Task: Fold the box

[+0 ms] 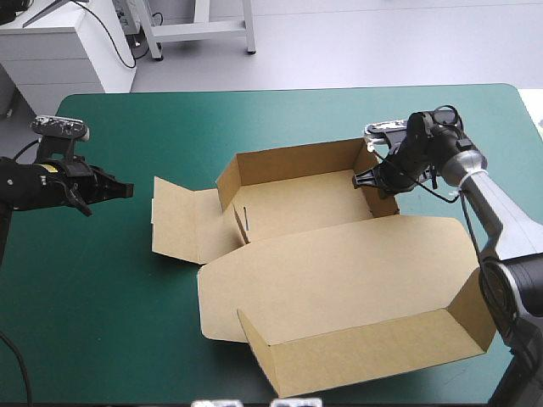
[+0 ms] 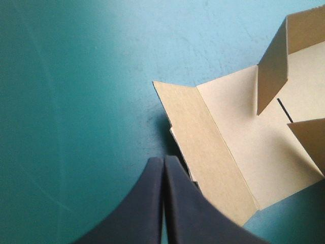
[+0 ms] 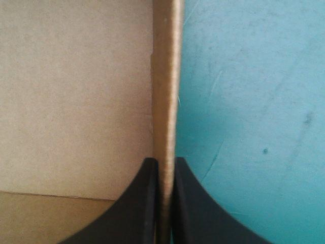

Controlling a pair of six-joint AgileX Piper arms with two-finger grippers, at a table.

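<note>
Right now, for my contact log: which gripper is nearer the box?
Right. The right gripper is shut on an end wall of the box; the left gripper, shut, is just short of the opposite flat flap.

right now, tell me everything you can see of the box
The box is one cut sheet of plain brown board, half formed. Its far part is an open tray with walls raised; the wide lid lies flat toward the near edge, its front strip and right corner flap standing. The left end flap lies flat on the teal-green cover. The right hand is shut on the tray's right end wall; the left hand, shut, is apart from it.
</note>
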